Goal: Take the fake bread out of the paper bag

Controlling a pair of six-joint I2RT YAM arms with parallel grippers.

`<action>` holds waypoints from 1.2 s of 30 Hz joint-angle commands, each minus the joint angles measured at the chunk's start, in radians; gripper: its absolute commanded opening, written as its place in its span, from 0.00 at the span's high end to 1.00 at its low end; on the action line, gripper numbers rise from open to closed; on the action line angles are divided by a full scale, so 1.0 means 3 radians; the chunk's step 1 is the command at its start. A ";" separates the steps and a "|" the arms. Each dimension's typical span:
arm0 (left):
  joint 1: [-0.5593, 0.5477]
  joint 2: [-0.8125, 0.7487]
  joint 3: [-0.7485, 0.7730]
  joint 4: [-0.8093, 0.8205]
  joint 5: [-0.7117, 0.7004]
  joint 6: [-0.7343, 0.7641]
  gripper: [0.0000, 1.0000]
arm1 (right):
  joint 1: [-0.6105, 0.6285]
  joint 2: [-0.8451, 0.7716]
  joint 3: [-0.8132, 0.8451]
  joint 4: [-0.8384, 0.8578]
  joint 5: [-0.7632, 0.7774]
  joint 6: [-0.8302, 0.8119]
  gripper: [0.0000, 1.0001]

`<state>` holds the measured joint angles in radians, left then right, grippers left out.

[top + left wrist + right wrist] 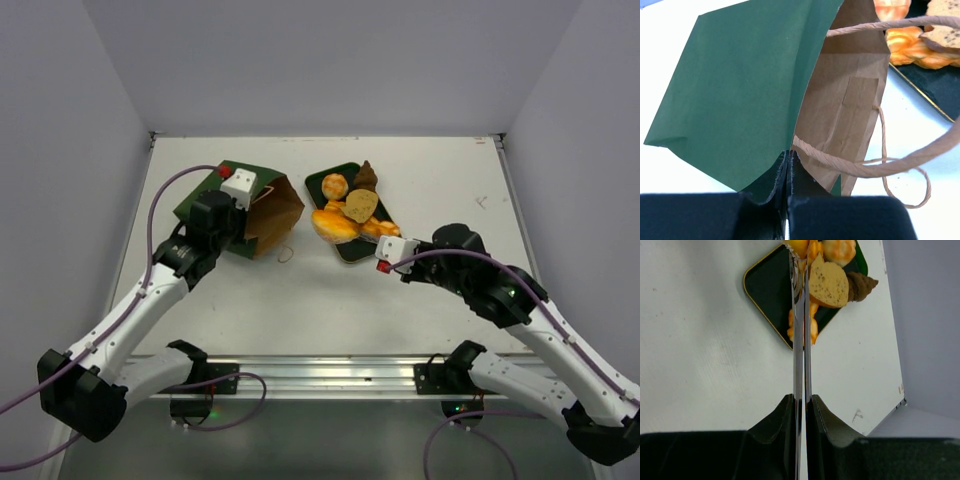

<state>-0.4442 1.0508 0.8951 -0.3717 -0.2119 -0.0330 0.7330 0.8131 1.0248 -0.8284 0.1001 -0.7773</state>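
bread [345,215]: perhaps six pieces; one bag [268,215].

Overhead view from behind; both wrist views close, tray [765,285] shared

We are recording two matching units. The left arm [140,298] and the right arm [560,345] are showing white tubular links between black joint housings. A lavender cable [160,197] is running along each arm. Each wrist is carrying a small white camera block [238,185] with a red mark. We are noting black bases [190,357] bolted to a silver rail [320,371], with small green lights [207,400] glowing there. The left gripper [789,156] is showing matt black fingers [772,181]. The right gripper [801,255] is showing thin, dark, glossy blade fingers [797,350].
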 commanded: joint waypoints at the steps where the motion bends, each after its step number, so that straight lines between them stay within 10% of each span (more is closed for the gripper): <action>1: 0.0029 -0.0128 0.0018 0.0165 0.0118 0.0033 1.00 | -0.0050 -0.0016 -0.0209 0.0107 0.0264 -0.0032 1.00; 21: 0.0029 -0.0583 -0.0212 0.0053 0.0594 0.0212 1.00 | -0.0112 0.0552 -0.0813 0.1012 0.0750 -0.0441 0.98; 36: 0.0029 -0.0639 -0.0258 0.0043 0.0650 0.0217 1.00 | -0.0112 0.0542 -0.0844 0.0972 0.0720 -0.0436 0.57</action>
<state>-0.4404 0.8707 0.8204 -0.3832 -0.0322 0.0128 0.7044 0.9886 0.7589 -0.5789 0.2947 -0.9092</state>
